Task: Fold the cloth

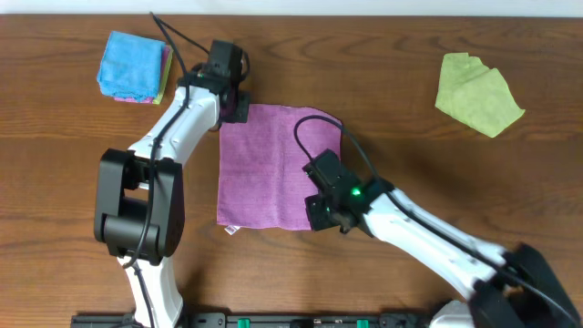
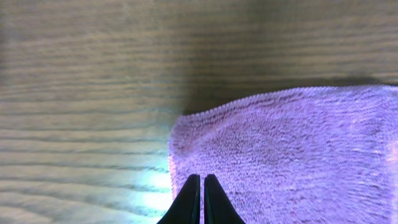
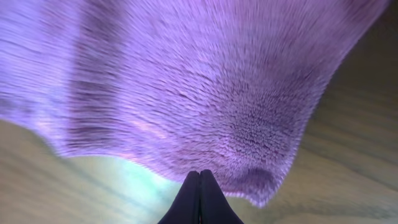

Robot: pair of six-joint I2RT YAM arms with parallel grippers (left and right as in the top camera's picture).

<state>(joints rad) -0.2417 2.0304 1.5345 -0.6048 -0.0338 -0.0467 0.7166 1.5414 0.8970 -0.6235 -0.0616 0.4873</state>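
Note:
The purple cloth (image 1: 273, 164) lies spread on the wooden table, its small white tag (image 1: 230, 230) at the near left corner. My left gripper (image 1: 235, 107) is at the far left corner; in the left wrist view its tips (image 2: 202, 177) hang together above the cloth (image 2: 292, 149), just inside the edge. My right gripper (image 1: 319, 215) is at the near right corner. In the right wrist view its shut tips (image 3: 200, 173) meet the cloth's (image 3: 186, 81) edge, which bulges up slightly beside the curled corner.
A folded bright blue cloth (image 1: 134, 66) sits at the far left of the table. A crumpled lime-green cloth (image 1: 476, 94) lies at the far right. The table's front edge runs close behind both arm bases.

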